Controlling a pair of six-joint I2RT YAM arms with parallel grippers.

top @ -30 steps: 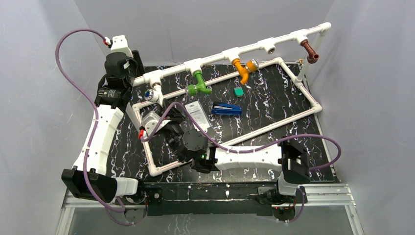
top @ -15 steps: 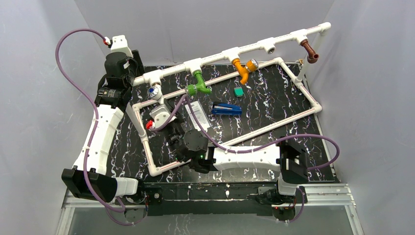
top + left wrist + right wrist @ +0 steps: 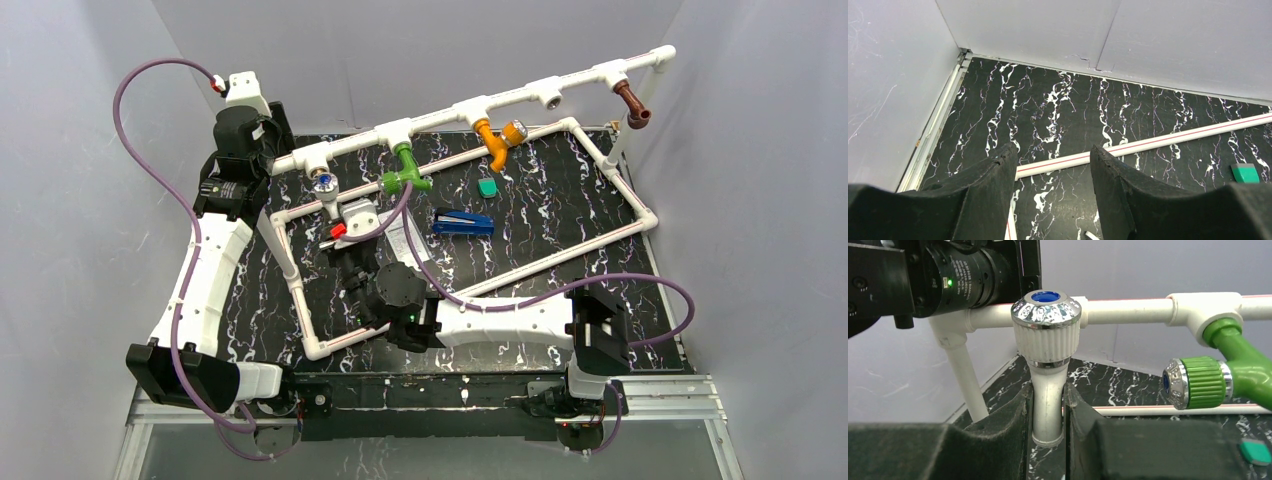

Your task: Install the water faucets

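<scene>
The back of the white faucet (image 3: pixel 1048 340) is hidden by its own shiny knob. So it cannot be told if it is joined to the white pipe frame (image 3: pixel 530 95) or only held up against it. It is found at the left end of the raised pipe, near the far left corner of the table (image 3: pixel 560 200), with its knob up and its spout down. Its thin stem is squeezed tight between the two black fingers of the right gripper (image 3: pixel 1048 407). From above, that gripper is mostly covered by its own wrist and a purple cable.

The left gripper (image 3: pixel 1053 167) is hidden from above by the black wrist of its arm. In the left wrist view its fingers are spread apart over the far left corner of the table, and nothing is held between them.

A white sheet of paper (image 3: pixel 416 248) is partly covered by the right arm. There is print on it, but it is too small to be read. No words can be read on the blue stapler (image 3: pixel 462 222) near the middle of the table, and what is inside it cannot be seen. A small green thing (image 3: pixel 487 187) lies behind the stapler, and what it is cannot be made out.

The green faucet (image 3: pixel 405 170), the orange faucet (image 3: pixel 493 143) and the brown faucet (image 3: pixel 632 105) are hung along the raised pipe near the far edge.
</scene>
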